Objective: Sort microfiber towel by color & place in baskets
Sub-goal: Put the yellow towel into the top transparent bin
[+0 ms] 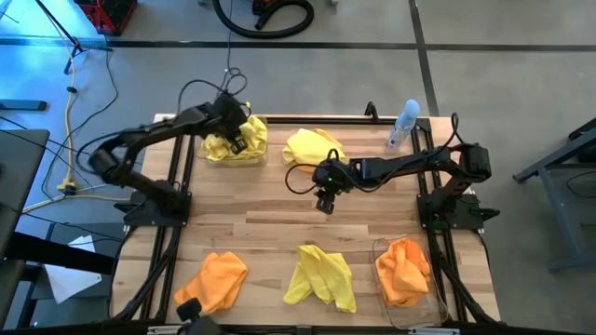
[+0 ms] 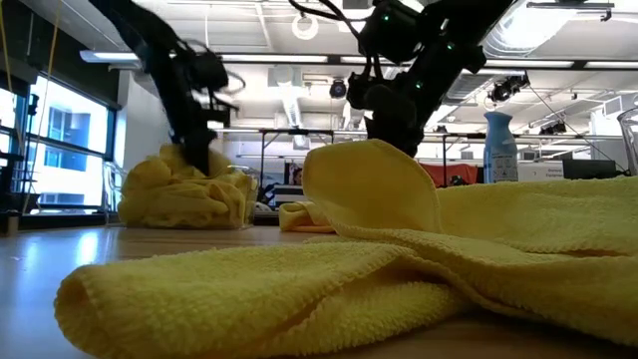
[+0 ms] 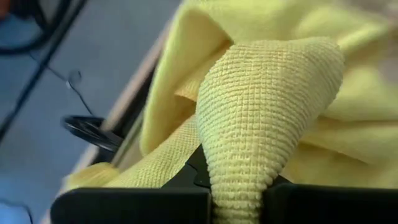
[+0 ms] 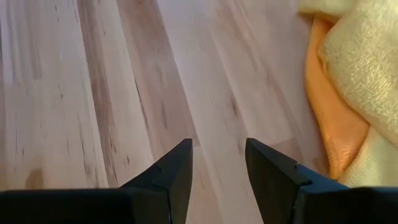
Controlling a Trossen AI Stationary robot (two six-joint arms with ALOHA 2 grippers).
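Towels lie along the tabletop's point(image 1: 261, 228) near edge: orange point(image 1: 212, 279), yellow point(image 1: 321, 276), and orange in a clear basket point(image 1: 406, 272). Mid-table, the right tool point(image 1: 325, 203) hangs with fingers apart beside a yellow-over-orange pile point(image 1: 312, 146). Farther back, the left tool point(image 1: 238, 144) reaches down, clamped on a yellow towel point(image 3: 267, 112) in the far basket point(image 1: 235, 154).

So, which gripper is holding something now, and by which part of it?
The left gripper is shut on a yellow towel, pinching a bunched fold of it over the far-left basket. The right gripper is open above bare table.
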